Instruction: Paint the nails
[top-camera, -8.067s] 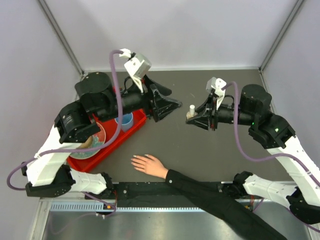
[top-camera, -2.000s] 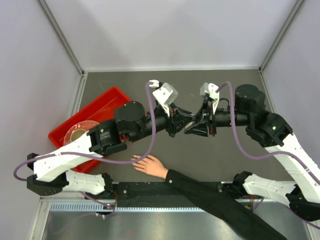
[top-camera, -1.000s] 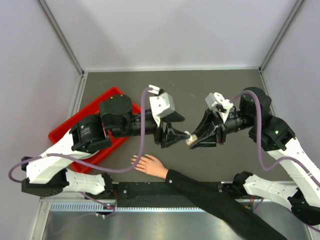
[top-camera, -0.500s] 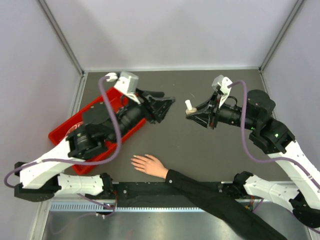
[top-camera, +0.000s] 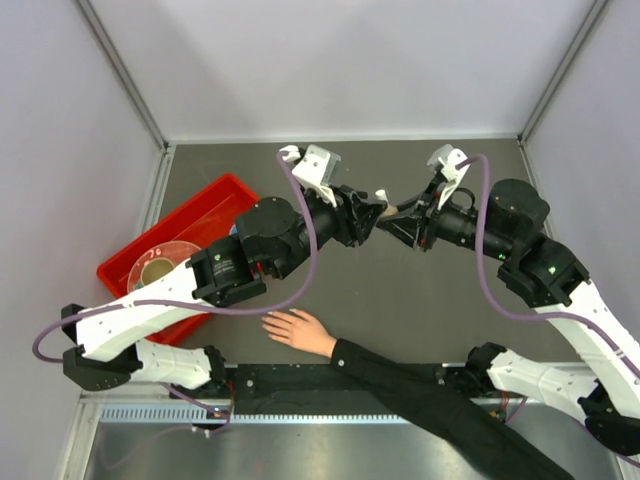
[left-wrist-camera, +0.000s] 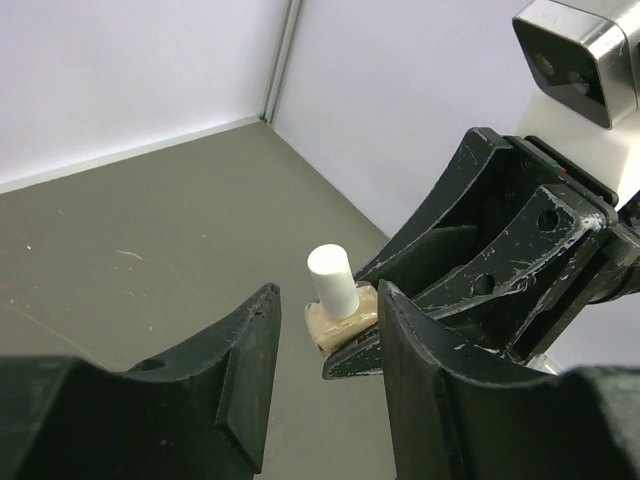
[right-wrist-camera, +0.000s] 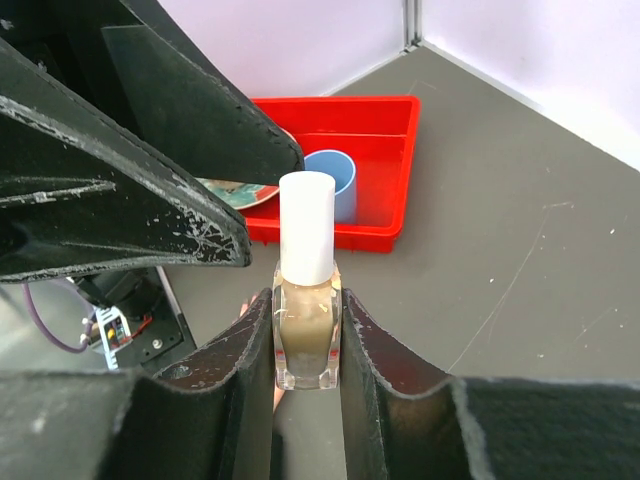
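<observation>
Two pincers now meet above the counter (top-camera: 400, 290). Half a second back the left pincer (top-camera: 371, 212) hung over the tray's far corner, a short way from the bottle, and it has since edged closer to it. Its jaws stand apart, flanking the white cap (left-wrist-camera: 332, 280) without touching it. The right pincer (right-wrist-camera: 306, 312) stays clenched on the bottle (right-wrist-camera: 305, 345), gripping its tan body on both sides.

One bottle, one hand (top-camera: 297, 329) and one red tray (top-camera: 190, 212) show, with one plate (top-camera: 158, 268) and one blue cup (right-wrist-camera: 337, 182) in that tray. The nails (top-camera: 267, 320) tip the spread fingers of the hand, which lies flat by the counter's near edge, well apart from both pincers, its black sleeve (top-camera: 420, 390) trailing right. From above, the left arm crosses the tray and hides the cup
</observation>
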